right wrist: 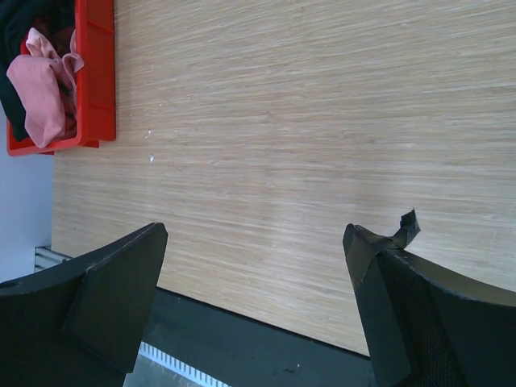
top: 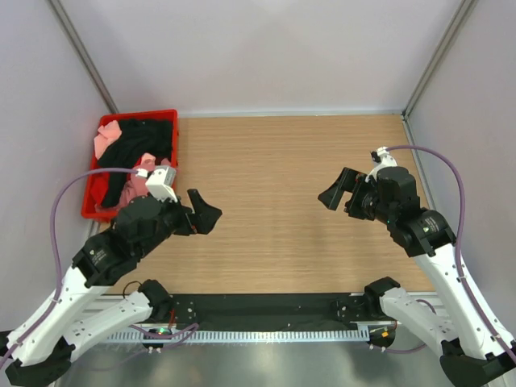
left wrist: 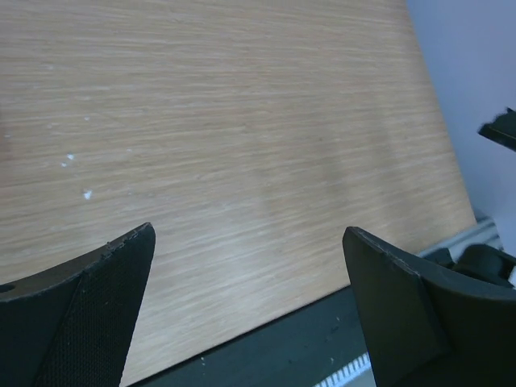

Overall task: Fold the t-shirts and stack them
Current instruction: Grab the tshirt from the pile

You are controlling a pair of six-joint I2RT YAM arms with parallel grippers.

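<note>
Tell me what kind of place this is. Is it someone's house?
Probably a robot lab workstation, not a house. A left arm and right arm are mounted at a wooden table, plain panels wall it in, and a red crate holds crumpled t-shirts to fold.

Smooth, matt wood grain on the desk (top: 274,177). Red, slightly glossy plastic crate (right wrist: 97,81). Soft crumpled cloth t-shirts (top: 149,137); finely textured matt black pads (left wrist: 89,330) on the left gripper (left wrist: 246,242).

We see a red crate (top: 175,141), pink t-shirts (top: 106,139) and a black t-shirt (top: 147,139), a pale wood-grain bench (top: 274,169), and a black left end effector (top: 205,214) and right end effector (top: 339,192).
</note>
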